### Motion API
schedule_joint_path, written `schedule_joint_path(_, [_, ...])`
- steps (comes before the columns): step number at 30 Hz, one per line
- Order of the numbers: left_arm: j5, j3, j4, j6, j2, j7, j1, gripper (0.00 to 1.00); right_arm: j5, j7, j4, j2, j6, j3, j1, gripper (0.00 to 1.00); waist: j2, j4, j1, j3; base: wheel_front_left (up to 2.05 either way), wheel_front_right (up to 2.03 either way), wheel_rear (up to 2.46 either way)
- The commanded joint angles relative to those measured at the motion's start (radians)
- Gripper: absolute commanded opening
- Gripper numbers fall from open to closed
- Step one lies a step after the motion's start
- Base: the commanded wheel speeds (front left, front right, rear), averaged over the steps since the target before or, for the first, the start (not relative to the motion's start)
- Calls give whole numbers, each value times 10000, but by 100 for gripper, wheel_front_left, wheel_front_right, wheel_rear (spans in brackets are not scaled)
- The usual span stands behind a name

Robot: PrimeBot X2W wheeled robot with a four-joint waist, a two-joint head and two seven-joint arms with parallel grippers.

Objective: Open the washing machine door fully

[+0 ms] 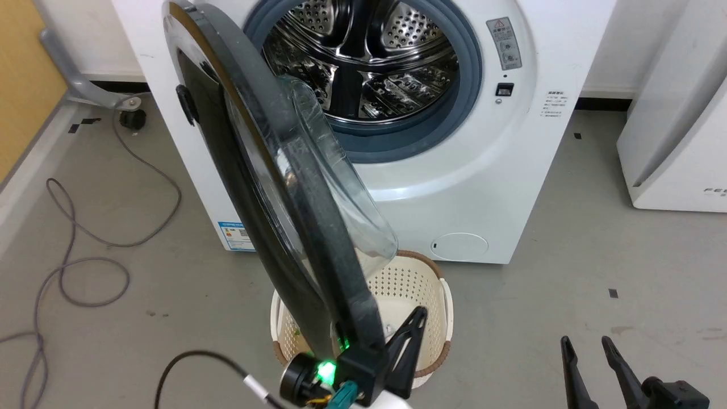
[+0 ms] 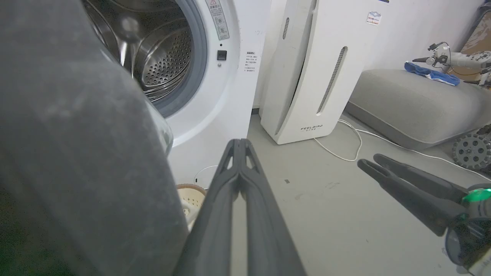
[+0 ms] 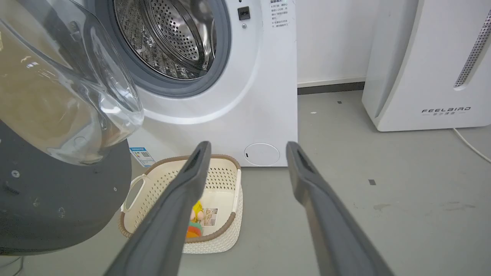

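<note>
My left tool (image 1: 419, 317), pressed together, sits just inside the washing machine door (image 1: 318, 238), half open at centre frame; a steady outward push near its rim should finish it. My right tool (image 1: 590, 343) waits spread, lower right.

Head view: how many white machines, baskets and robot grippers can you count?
White machines: 2 (washing machine, white appliance)
Baskets: 1 (basket)
Grippers: 2 (left gripper, right gripper)
Total: 5
</note>
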Motion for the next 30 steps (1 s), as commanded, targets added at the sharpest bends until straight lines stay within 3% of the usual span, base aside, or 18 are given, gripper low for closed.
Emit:
schedule_joint_path(1, [-58, 206, -180, 197, 318, -1, 277, 0, -26, -43, 59, 37, 6, -15, -55, 100, 0, 83, 0, -53, 0, 0, 0])
schedule_joint_path(7, [-152, 402, -1192, 735, 825, 168, 1203, 0, -65, -43, 205, 37, 6, -37, 64, 100, 0, 349, 0, -244, 0, 0, 0])
schedule_joint_path(15, [-53, 535, -2405, 1367, 1461, 465, 2125, 0, -99, -43, 327, 38, 6, -185, 187, 100, 0, 1245, 0, -266, 0, 0, 0])
schedule_joint_path(30, [-109, 1481, -2943, 2207, 2083, 176, 2649, 0, -102, -44, 293, 38, 6, -438, 98, 100, 0, 2961, 0, 77, 0, 0, 0])
